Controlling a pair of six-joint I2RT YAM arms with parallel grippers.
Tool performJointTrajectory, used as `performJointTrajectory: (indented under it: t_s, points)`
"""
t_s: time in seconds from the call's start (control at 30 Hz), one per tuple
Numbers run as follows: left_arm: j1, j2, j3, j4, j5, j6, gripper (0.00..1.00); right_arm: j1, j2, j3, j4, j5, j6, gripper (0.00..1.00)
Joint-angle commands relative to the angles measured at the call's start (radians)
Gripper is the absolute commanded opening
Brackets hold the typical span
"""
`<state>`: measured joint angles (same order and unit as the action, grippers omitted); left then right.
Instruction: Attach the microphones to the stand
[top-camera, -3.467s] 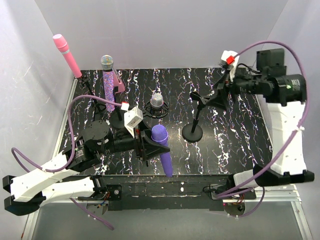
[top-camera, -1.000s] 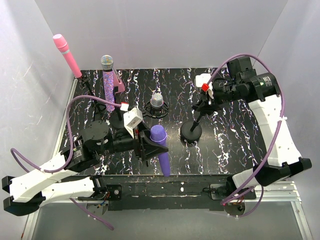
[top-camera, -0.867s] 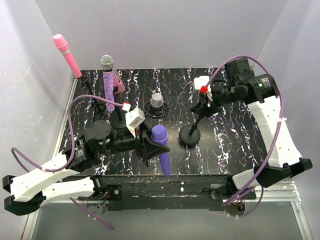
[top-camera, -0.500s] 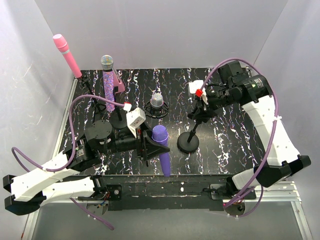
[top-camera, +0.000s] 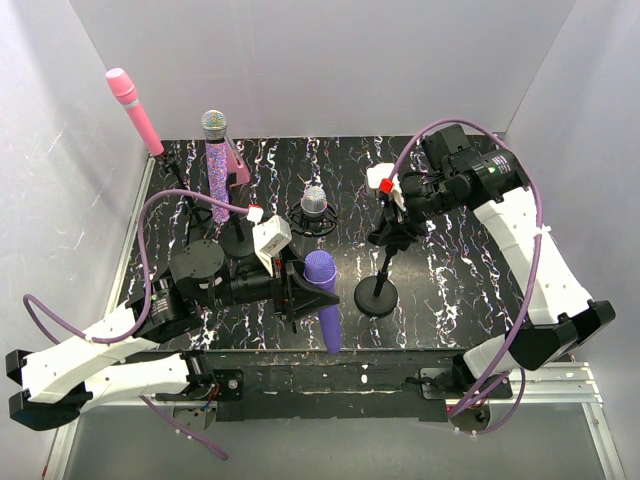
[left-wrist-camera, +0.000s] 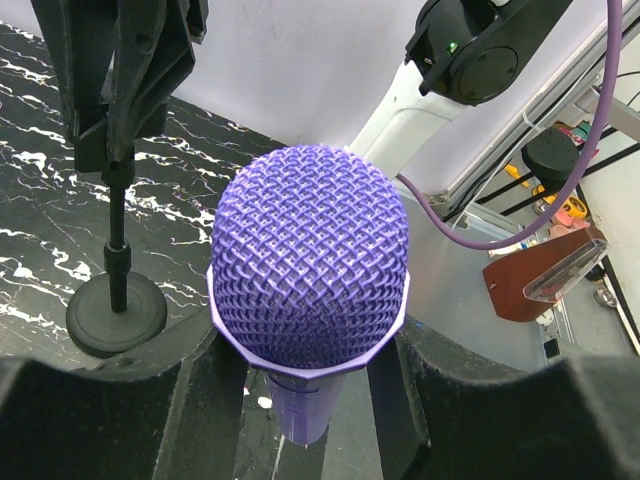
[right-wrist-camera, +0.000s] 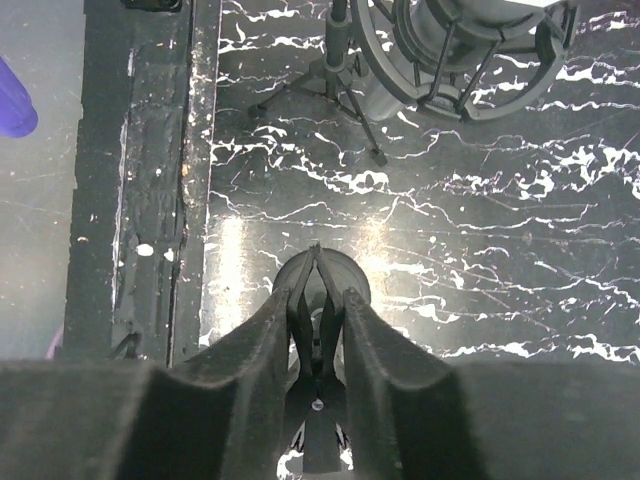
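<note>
My left gripper (top-camera: 301, 293) is shut on the plain purple microphone (top-camera: 322, 296), which stands almost upright with its mesh head (left-wrist-camera: 310, 260) towards the wrist camera and its handle between the fingers (left-wrist-camera: 415, 390). My right gripper (top-camera: 389, 222) is shut on the spring clip (right-wrist-camera: 316, 320) at the top of a black stand (top-camera: 377, 296) with a round base (right-wrist-camera: 352, 272). That stand is just right of the purple microphone. A pink microphone (top-camera: 135, 110), a glittery purple one (top-camera: 216, 165) and a silver-grey one (top-camera: 314, 204) sit in other stands at the back left.
A pink wedge block (top-camera: 240, 170) lies behind the glittery microphone. The silver-grey microphone's shock mount and tripod (right-wrist-camera: 455, 60) stand close behind the held stand. White walls enclose the black marbled table (top-camera: 480, 260) on three sides; a black rail (top-camera: 330, 375) runs along the near edge.
The right arm has carried the stand left and nearer, close to the purple microphone. The left arm and its microphone have barely moved.
</note>
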<state>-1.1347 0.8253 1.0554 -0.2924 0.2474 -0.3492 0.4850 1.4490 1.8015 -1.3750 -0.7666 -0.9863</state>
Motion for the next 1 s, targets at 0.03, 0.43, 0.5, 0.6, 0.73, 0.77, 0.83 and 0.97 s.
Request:
performJointTrajectory:
  t_s: [0.03,0.43,0.5,0.6,0.73,0.77,0.83,0.97]
  points:
    - [-0.004,-0.012,0.02,0.001,-0.008,0.018,0.0,0.007,-0.01,0.032,-0.216,-0.074,0.054,0.54]
    - [-0.002,0.012,0.035,-0.004,-0.007,0.029,0.0,-0.068,-0.059,0.12,-0.22,-0.137,0.089,0.88]
    - [-0.004,0.018,0.044,-0.01,-0.008,0.033,0.0,-0.097,-0.07,0.139,-0.22,-0.158,0.092,0.89]
    - [-0.002,0.024,0.057,-0.021,-0.016,0.045,0.0,-0.137,-0.09,0.159,-0.22,-0.183,0.095,0.89]
    - [-0.004,0.04,0.074,-0.03,-0.019,0.061,0.0,-0.21,-0.134,0.156,-0.21,-0.233,0.075,0.89]
    - [-0.004,0.046,0.081,-0.033,-0.019,0.064,0.0,-0.218,-0.153,0.122,-0.17,-0.234,0.095,0.9]
    - [-0.003,0.06,0.097,-0.047,-0.019,0.076,0.0,-0.221,-0.189,0.029,-0.043,-0.191,0.217,0.91]
    - [-0.004,0.08,0.135,-0.077,-0.02,0.098,0.0,-0.223,-0.197,-0.094,0.019,-0.166,0.25,0.91]
